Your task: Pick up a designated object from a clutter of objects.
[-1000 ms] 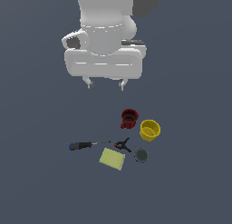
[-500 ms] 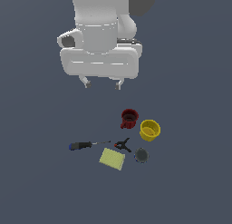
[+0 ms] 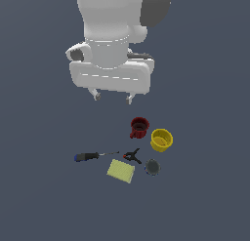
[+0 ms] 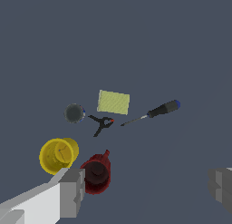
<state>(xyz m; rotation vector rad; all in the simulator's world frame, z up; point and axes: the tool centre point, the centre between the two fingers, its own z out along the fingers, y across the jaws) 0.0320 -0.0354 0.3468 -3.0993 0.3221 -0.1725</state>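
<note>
My gripper [image 3: 113, 95] hangs wide open and empty above the clamp [image 3: 132, 156]. It looks light, stiff and thin; I'd pinch its crossed middle.

A small black X-shaped spring clamp with red-orange tips [image 3: 132, 156] [image 4: 102, 124] lay flat in the lower middle of the exterior view, amid the clutter: a red mug [image 3: 139, 127] and yellow cup [image 3: 161, 140] above it, a black-handled screwdriver [image 3: 93, 156] to its left, a pale yellow-green pad [image 3: 120, 170] below, a dark round disc [image 3: 153, 167] at lower right
</note>
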